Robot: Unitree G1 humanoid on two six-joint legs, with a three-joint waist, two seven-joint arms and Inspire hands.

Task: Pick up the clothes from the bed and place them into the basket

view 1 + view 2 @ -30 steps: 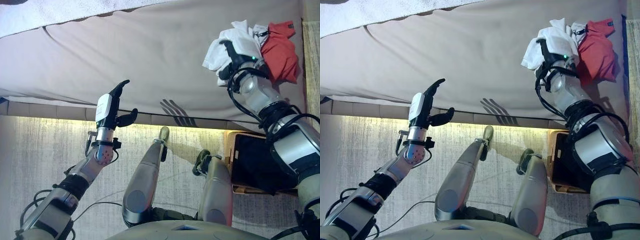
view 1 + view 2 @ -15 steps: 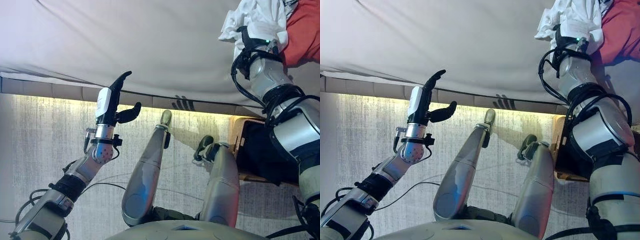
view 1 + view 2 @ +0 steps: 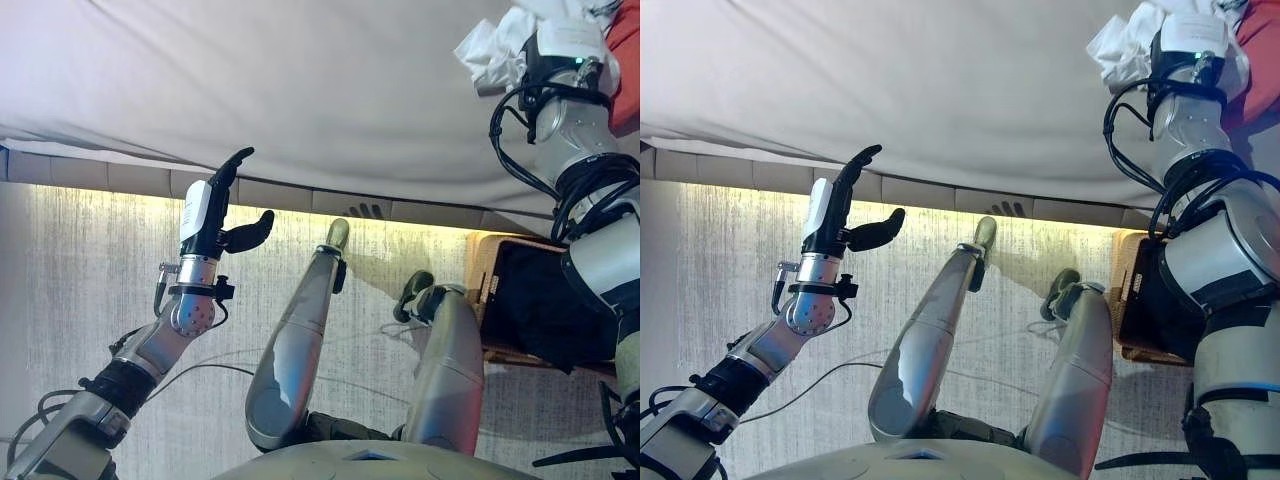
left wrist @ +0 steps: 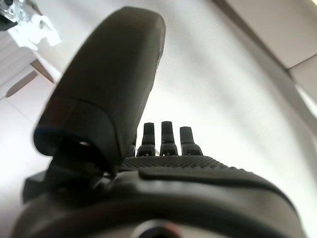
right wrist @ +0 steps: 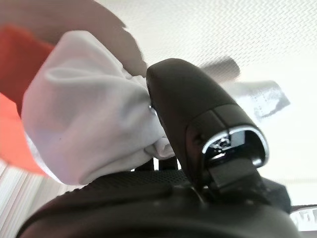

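Observation:
A white garment (image 3: 488, 48) is bunched at the far right of the beige bed (image 3: 300, 90). My right hand (image 3: 560, 40) is closing on it; in the right wrist view the cloth (image 5: 89, 124) is between the thumb (image 5: 188, 109) and the fingers. A red garment (image 3: 1262, 60) lies right beside it on the bed. The wicker basket (image 3: 480, 300) with a dark lining stands on the floor at the right, below the bed's edge. My left hand (image 3: 205, 225) is open and empty, raised over the floor near the bed's front edge.
The bed's front edge (image 3: 120, 180) runs across the view with a lit strip under it. A pale rug (image 3: 80, 300) covers the floor between the bed and me.
The camera has shifted, so the bed sits higher in the picture. My right hand has begun closing on the white garment, which is now more bunched. The left hand holds the same open pose.

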